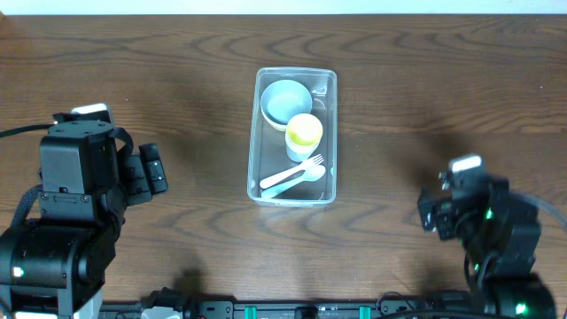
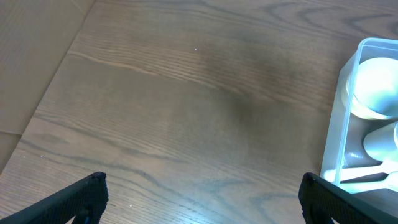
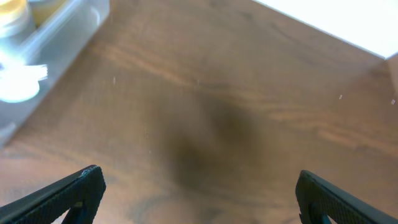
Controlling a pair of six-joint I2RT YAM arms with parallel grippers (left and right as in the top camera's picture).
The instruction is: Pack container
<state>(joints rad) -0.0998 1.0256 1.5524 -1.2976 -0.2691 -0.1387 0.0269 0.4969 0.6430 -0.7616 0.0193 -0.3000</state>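
The clear plastic container (image 1: 253, 159) sits at the table's middle. Inside it are a light blue bowl (image 1: 285, 100), a yellow cup (image 1: 305, 130), and a white fork (image 1: 297, 171) with a spoon beside it. My left gripper (image 1: 152, 170) is open and empty, well to the container's left. My right gripper (image 1: 429, 211) is open and empty, to its lower right. The left wrist view shows the container (image 2: 339, 124) at the right edge beyond open fingers (image 2: 202, 193). The right wrist view shows its corner (image 3: 68, 31) at upper left, fingers (image 3: 199, 190) wide apart.
Brown wooden table (image 1: 425, 97) all round the container. The table's far edge meets a white surface (image 3: 348, 18) in the right wrist view. A lighter floor strip (image 2: 31, 56) shows past the table's left edge.
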